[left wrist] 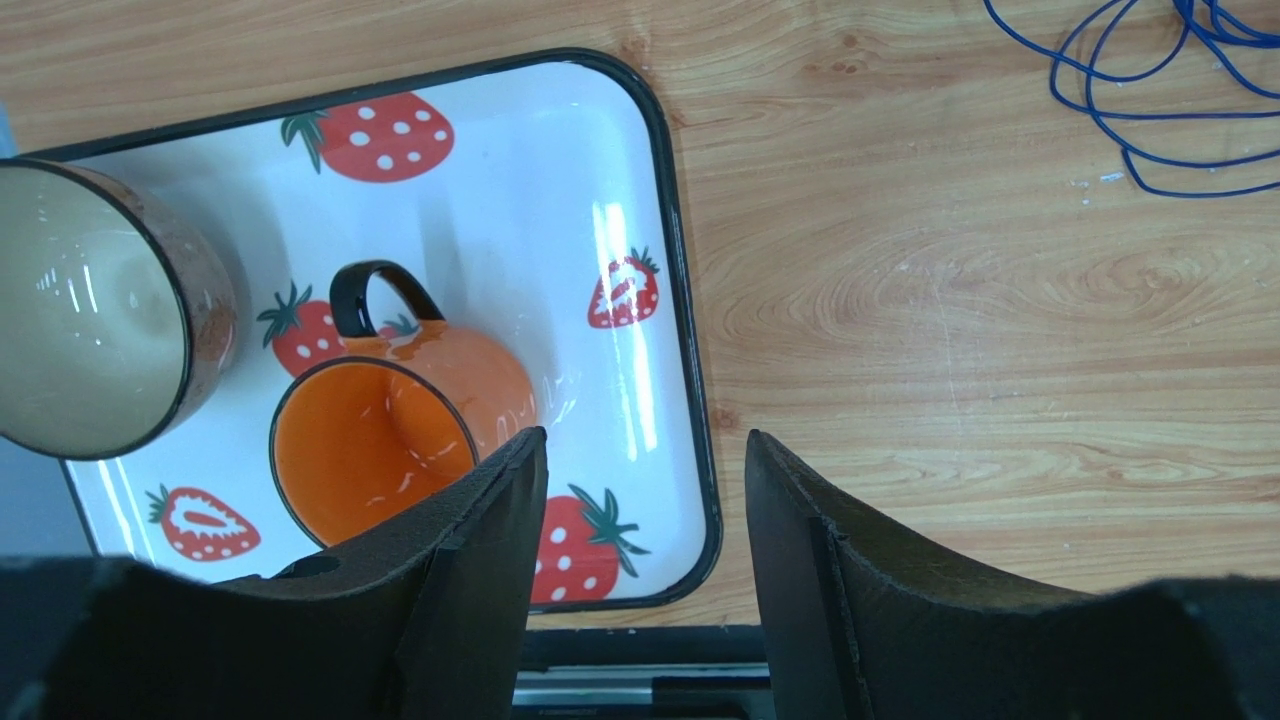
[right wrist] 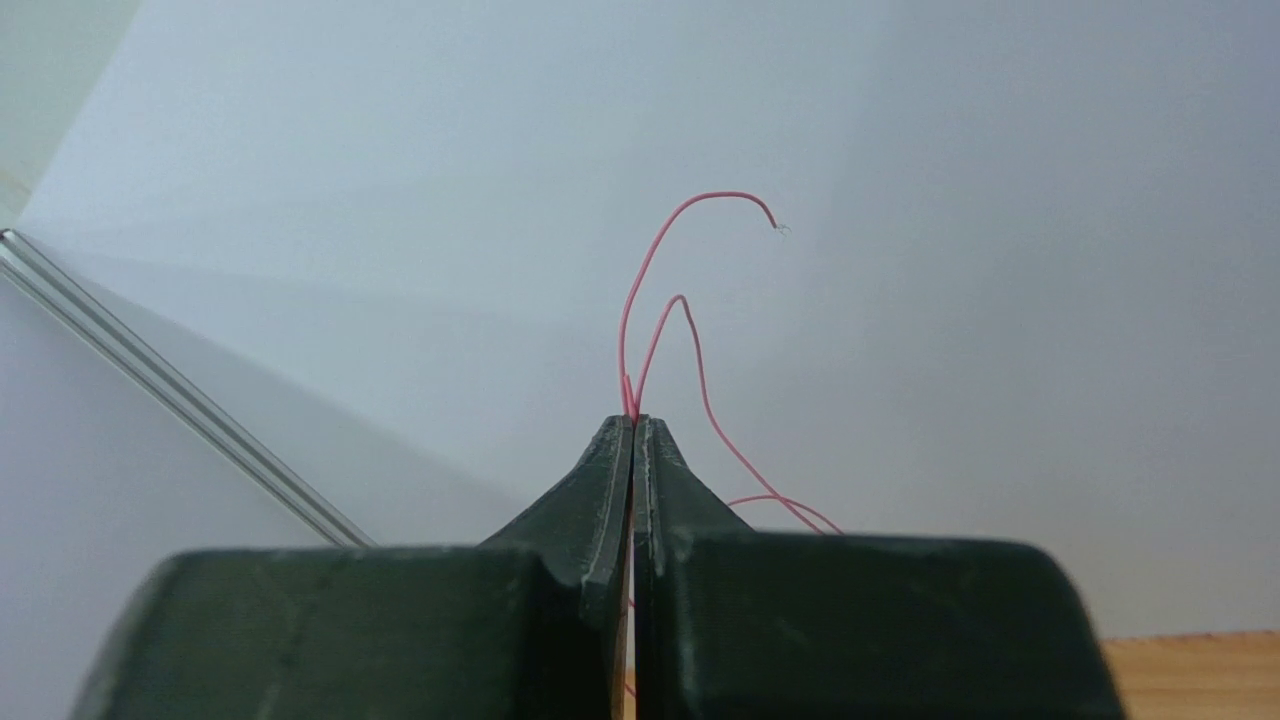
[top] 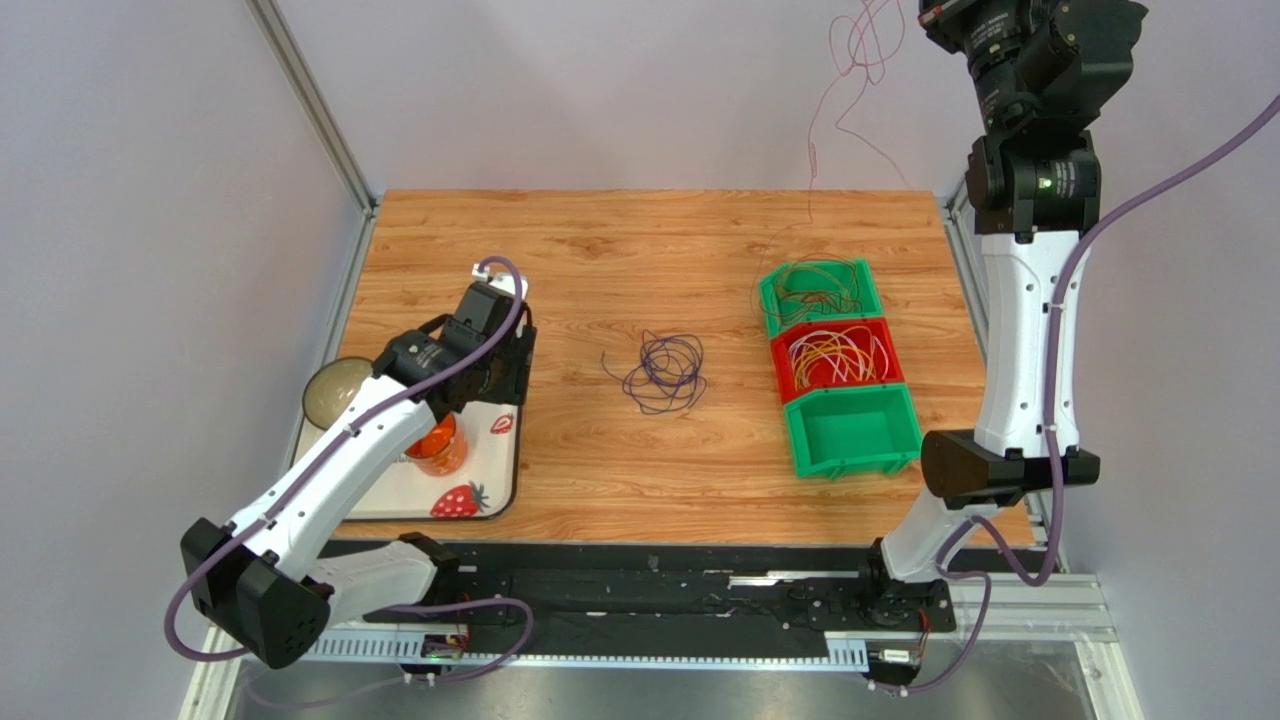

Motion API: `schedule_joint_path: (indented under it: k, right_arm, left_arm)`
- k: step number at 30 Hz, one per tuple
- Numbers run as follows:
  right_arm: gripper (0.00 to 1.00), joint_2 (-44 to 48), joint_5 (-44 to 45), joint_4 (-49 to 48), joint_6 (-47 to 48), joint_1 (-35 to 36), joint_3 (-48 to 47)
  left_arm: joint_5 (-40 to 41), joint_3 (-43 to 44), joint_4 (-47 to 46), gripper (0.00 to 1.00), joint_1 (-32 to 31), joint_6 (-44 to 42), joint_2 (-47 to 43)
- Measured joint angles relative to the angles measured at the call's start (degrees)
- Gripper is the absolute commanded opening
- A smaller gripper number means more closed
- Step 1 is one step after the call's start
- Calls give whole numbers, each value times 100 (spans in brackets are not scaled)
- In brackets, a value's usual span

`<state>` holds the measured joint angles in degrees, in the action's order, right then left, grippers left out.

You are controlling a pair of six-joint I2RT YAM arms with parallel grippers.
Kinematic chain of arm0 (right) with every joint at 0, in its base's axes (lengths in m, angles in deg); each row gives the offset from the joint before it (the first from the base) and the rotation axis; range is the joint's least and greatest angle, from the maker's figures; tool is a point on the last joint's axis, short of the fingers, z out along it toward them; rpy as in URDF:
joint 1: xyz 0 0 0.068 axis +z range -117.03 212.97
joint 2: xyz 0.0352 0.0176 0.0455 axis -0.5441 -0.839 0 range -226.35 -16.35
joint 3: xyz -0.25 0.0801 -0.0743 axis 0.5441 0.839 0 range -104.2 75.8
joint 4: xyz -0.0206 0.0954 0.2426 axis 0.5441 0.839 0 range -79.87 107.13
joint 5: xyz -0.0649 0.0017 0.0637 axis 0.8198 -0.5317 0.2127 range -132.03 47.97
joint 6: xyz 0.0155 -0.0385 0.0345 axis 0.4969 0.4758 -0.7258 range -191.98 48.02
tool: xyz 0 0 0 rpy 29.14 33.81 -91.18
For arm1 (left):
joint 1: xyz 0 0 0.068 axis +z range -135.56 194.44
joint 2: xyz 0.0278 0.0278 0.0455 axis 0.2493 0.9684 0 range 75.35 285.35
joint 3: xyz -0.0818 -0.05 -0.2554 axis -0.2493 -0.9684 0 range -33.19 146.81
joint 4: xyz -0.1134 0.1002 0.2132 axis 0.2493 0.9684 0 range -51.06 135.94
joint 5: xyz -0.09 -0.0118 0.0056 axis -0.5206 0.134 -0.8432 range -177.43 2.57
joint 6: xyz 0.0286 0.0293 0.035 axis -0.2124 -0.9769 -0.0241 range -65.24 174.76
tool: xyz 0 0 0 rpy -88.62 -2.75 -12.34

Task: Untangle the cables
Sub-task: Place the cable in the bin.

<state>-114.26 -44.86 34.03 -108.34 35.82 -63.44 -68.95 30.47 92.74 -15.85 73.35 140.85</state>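
Check: Main risk from here?

Op: The red wire (right wrist: 661, 278) slipping. It is hair-thin and I judge my pinch sits near one end, so a fast swing could pull it free. Its tail hangs at 1 o'clock over the far edge of the table (top: 601, 240), above the green bin (top: 766, 300). I cannot tell if it is clear of the loops there; a snag could drag others out.

Check: Jaws?

Op: My right gripper (right wrist: 633, 435) has its jaws pressed together, clamped on the red wire, raised high at 1 o'clock. My left gripper (left wrist: 639, 480) has its jaws well apart, holding and touching nothing. It hovers over the tray (left wrist: 684, 330) at 9 o'clock, just beside the mug (left wrist: 451, 375). If I lower it there, it hits the mug.

Check: Other wires?

Op: Purple coil (top: 664, 371) loose at table centre. More lie in the green bin and red bin (top: 778, 368) at 3 o'clock.
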Motion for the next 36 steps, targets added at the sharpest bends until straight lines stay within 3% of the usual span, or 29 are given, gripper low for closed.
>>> schedule_joint_path:
  k: [19,36]
  right_arm:
    - [0,-219,-28,-1508,-256,-192,-190]
    - [0,-455,-518,-1910,-120,-852,389]
  left_arm:
    - [98,0,15,59,0,9,92]
    - [116,0,17,59,0,11,109]
